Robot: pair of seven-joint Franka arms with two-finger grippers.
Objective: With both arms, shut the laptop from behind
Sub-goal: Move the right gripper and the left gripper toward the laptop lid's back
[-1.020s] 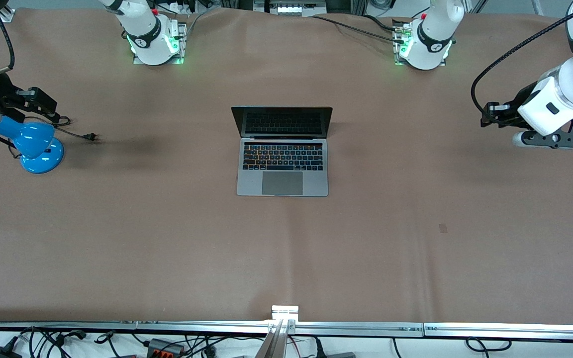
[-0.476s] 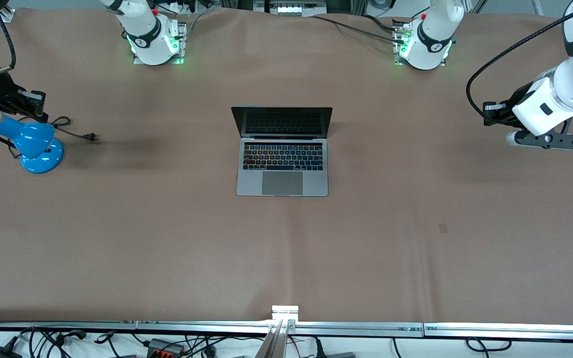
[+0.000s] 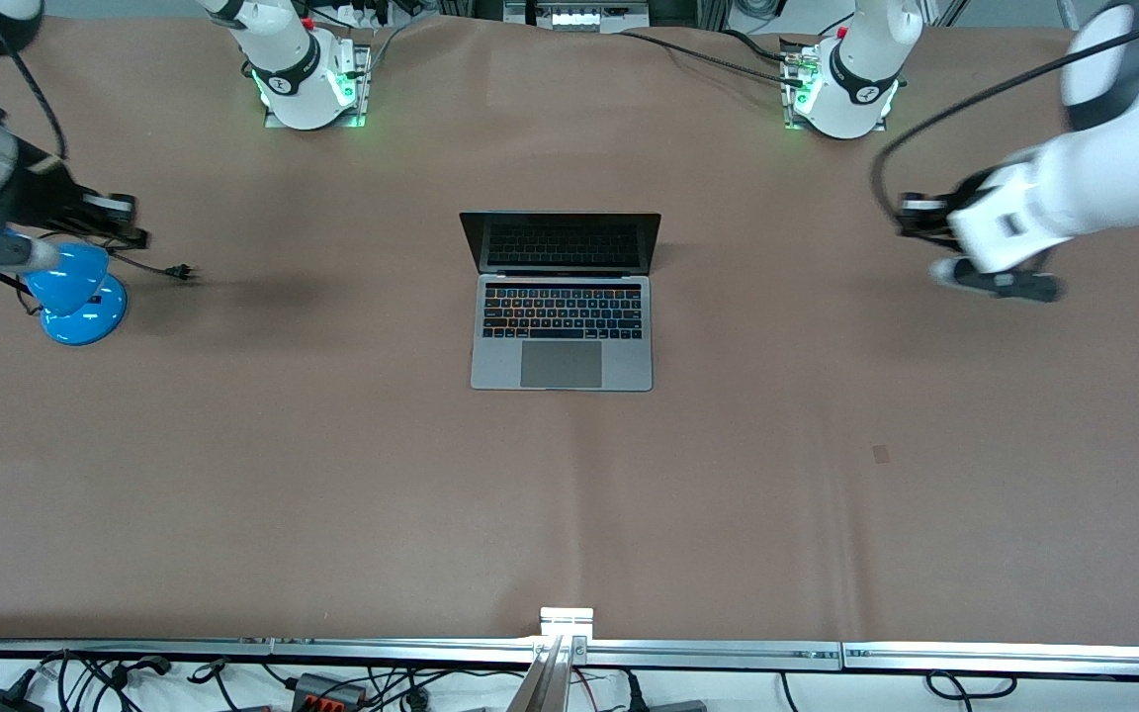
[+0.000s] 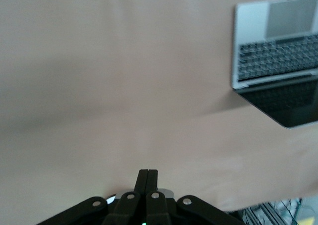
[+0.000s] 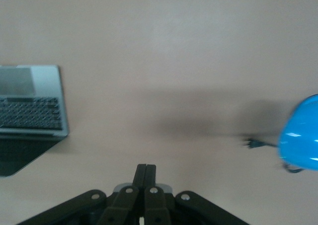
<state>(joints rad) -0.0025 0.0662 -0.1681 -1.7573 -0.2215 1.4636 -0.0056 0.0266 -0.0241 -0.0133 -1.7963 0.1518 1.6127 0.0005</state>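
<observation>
The laptop (image 3: 562, 299) sits open in the middle of the table (image 3: 827, 475). The left gripper (image 4: 147, 174) and the right gripper (image 5: 146, 169) hang over each end, well apart from it, and both look pinched together, holding nothing.

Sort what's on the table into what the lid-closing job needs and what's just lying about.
Needed:
laptop, open, mid-table
left pincer, shut, over bare table toward the left arm's end
right pincer, shut, over the lamp's cord

Lying about:
blue lamp, toward the right arm's end
its plug, loose on the table
</observation>
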